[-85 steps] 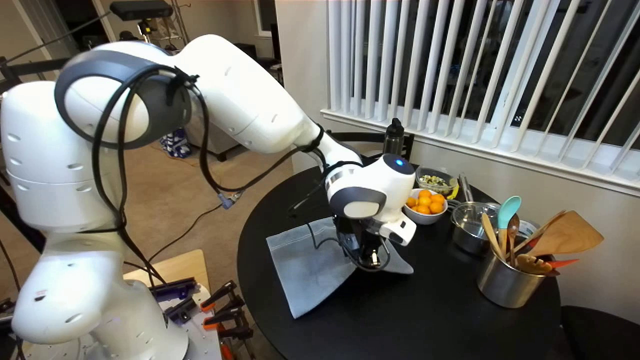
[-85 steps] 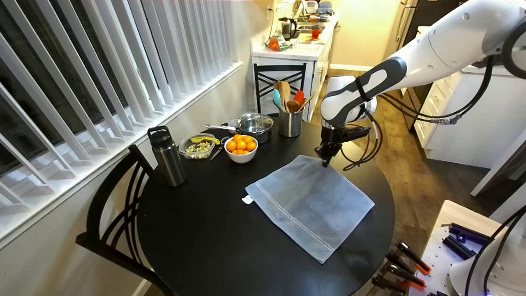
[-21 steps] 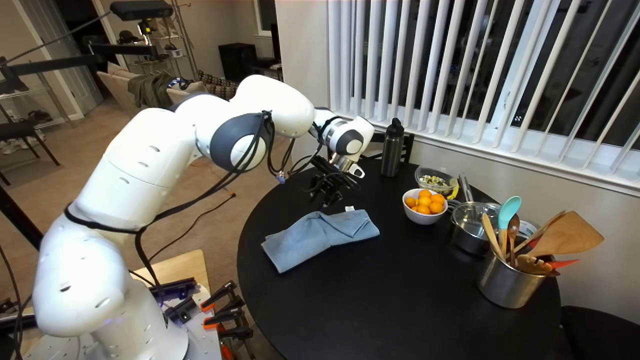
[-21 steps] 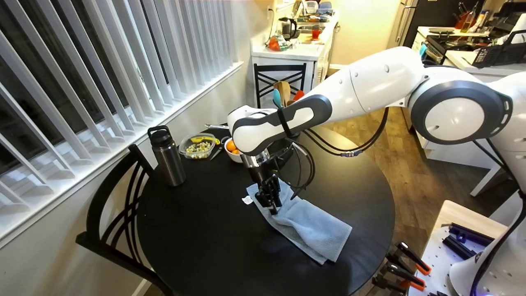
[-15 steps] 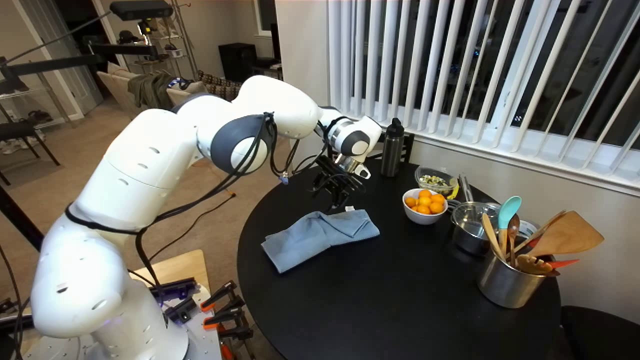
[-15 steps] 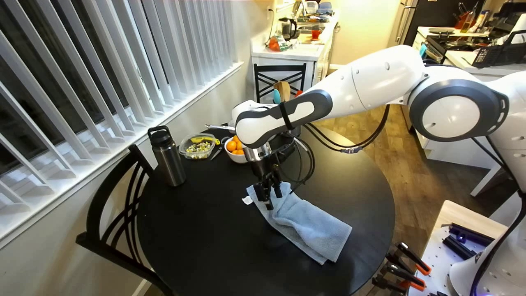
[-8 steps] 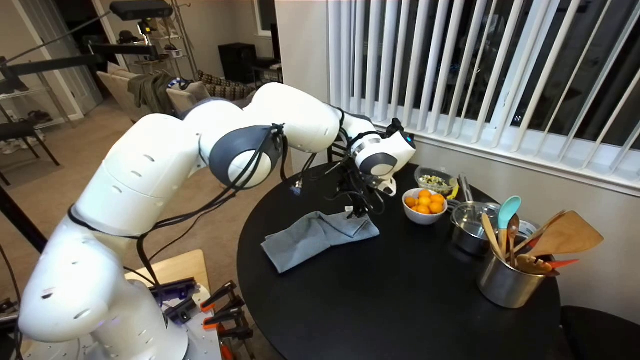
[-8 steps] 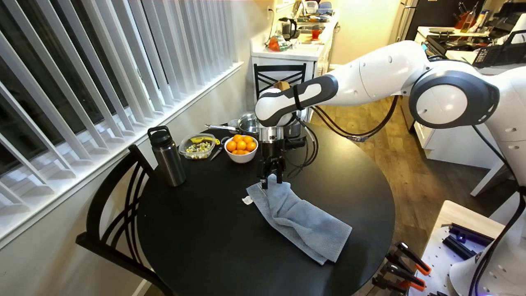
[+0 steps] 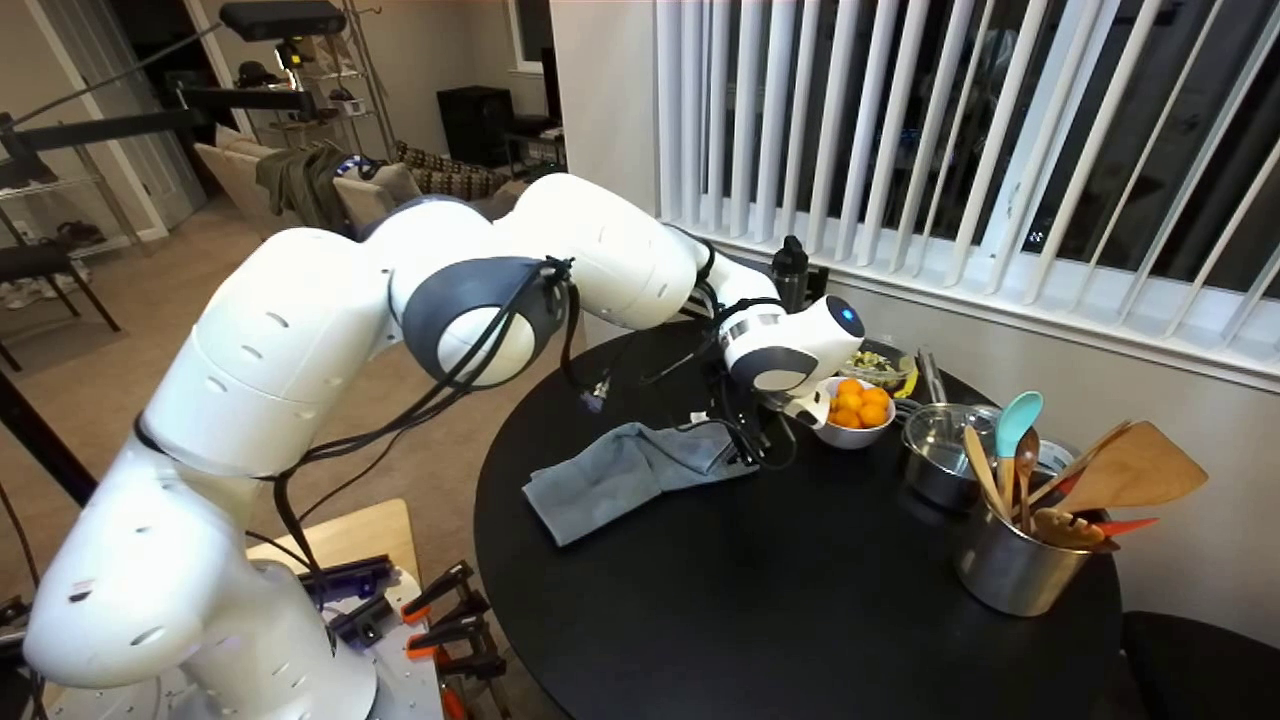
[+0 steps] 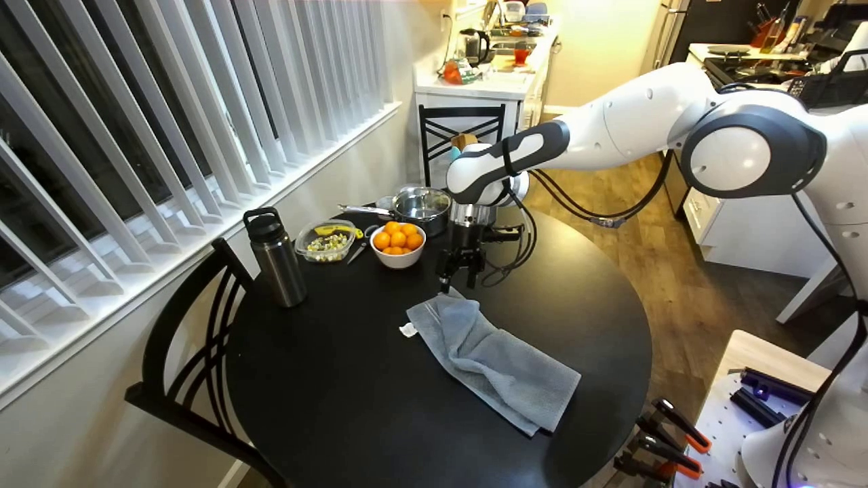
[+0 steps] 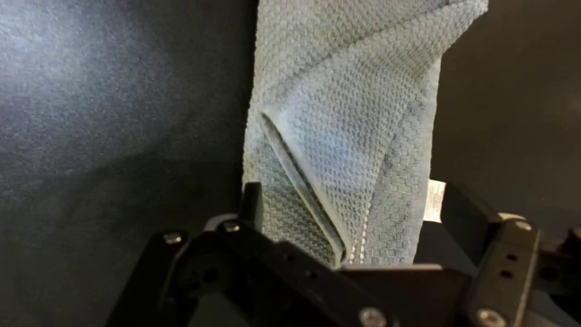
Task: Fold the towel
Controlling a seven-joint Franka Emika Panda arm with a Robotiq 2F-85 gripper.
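The grey-blue towel [image 10: 515, 373] lies folded over in a long strip on the black table, its top layer wrinkled. In the wrist view a corner of the towel's [image 11: 336, 113] upper layer is turned in a slanting fold, leaving part of the lower layer showing, and a white label [image 11: 434, 200] sticks out at one side. My gripper [image 11: 356, 206] stands open, fingers wide apart, over the towel's end nearest the orange bowl. In an exterior view the gripper [image 10: 458, 280] is just at that end; whether a fingertip touches the cloth I cannot tell. Nothing is gripped.
A white bowl of oranges [image 10: 397, 249] stands close to the gripper. Around it are a clear food container [image 10: 327, 242], a pot [image 10: 424, 211] and a steel bottle [image 10: 278, 261]. A steel utensil holder [image 9: 1018, 565] stands farther along the round table [image 9: 760, 630].
Several seconds ago the towel lay spread out; now it is folded over. In the last second my gripper has moved from above the towel toward its end by the oranges, its jaws opening wider.
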